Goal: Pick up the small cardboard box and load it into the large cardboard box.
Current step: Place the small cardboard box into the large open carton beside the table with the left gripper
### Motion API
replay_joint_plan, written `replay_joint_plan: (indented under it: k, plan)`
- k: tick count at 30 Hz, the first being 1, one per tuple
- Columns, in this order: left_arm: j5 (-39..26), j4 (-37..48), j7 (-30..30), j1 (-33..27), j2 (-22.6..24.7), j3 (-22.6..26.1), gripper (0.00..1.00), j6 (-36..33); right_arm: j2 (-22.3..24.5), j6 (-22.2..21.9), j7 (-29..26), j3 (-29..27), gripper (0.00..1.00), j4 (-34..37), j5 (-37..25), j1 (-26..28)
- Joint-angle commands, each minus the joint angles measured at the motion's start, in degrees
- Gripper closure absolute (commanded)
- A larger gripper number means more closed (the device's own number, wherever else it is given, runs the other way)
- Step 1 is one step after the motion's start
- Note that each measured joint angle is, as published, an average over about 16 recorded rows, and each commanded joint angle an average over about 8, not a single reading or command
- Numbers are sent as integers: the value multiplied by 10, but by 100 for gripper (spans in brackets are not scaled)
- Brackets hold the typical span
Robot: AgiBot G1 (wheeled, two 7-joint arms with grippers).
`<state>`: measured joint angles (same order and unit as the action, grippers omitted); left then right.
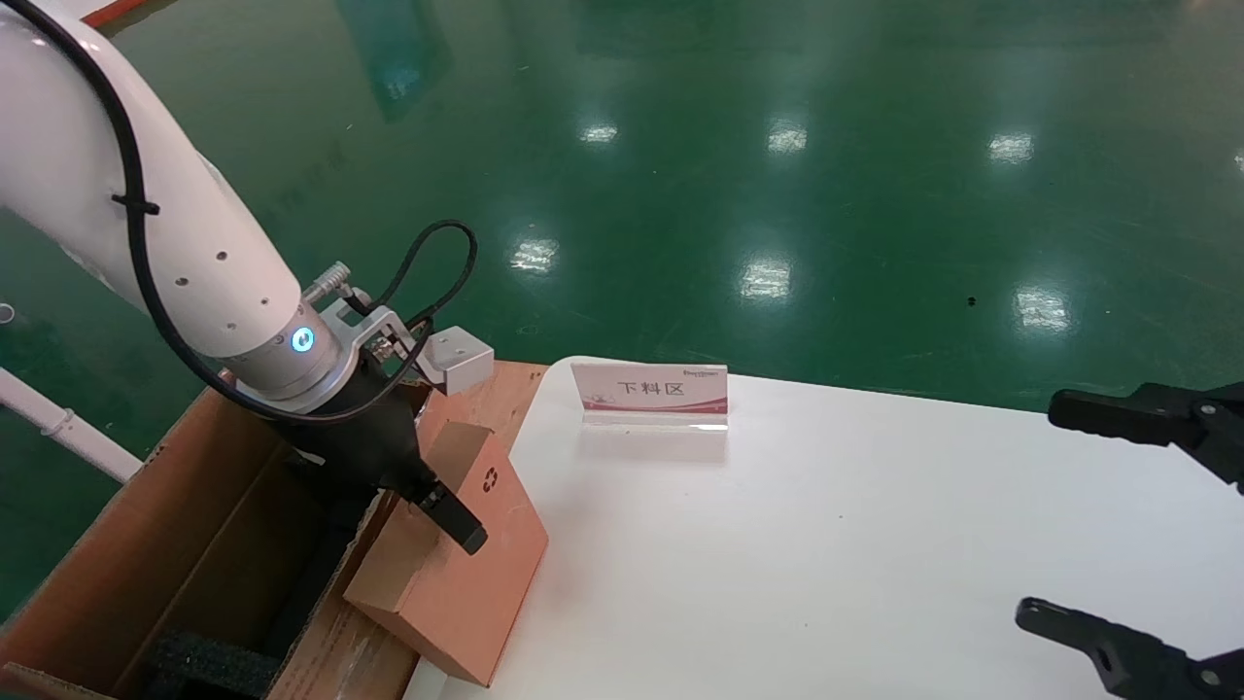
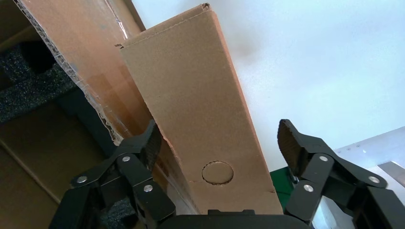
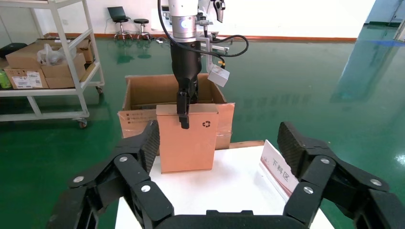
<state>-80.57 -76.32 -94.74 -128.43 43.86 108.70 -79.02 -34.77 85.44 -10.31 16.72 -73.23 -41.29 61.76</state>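
The left gripper (image 1: 442, 510) is at the left edge of a white table (image 1: 875, 544), its fingers set around the top edge of the small cardboard box (image 1: 457, 574); the box stands upright on the table top, next to the large cardboard box (image 1: 185, 544), which sits open just beside the table on the robot's left. From the head view one black finger (image 1: 455, 520) lies across the orange-brown face below a small black recycling symbol (image 1: 490, 477); the other finger is hidden behind the box.

The left wrist view shows what the head view hides: the narrow edge of the small cardboard box (image 2: 200, 109) runs between the two fingers; one pad (image 2: 152, 143) touches it, while the other pad (image 2: 289, 143) stands off with a gap, so the jaws are parted and not clamped. A punched circle (image 2: 218, 172) marks that edge; the carton's taped flap (image 2: 86, 62) and black foam (image 2: 28, 90) lie alongside.

The right wrist view alone shows the whole scene from across the table: the small box (image 3: 186, 138) upright in front of the open carton (image 3: 143, 102), and a shelf trolley (image 3: 47, 62) with boxes behind. The right gripper (image 3: 217, 143) hovers over the table's far side, jaws wide, holding nothing; a label stand (image 1: 651, 394) sits between the arms.
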Motion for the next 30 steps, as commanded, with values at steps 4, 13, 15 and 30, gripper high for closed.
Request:
replay_joint_plan:
  k: [4, 13, 15, 30]
  plan:
    - [-1, 0, -1, 0, 0, 0, 100, -1, 0, 0, 0, 0, 100, 0, 0, 0]
    - [-1, -1, -2, -1, 1, 0, 100, -1, 0, 0, 0, 0, 100, 0, 0, 0]
    - [-1, 0, -1, -1, 1, 1, 100, -1, 0, 0, 0, 0, 100, 0, 0, 0]
    - [39, 3, 49, -120, -17, -55, 100, -53, 0, 0, 0, 0, 100, 0, 0, 0]
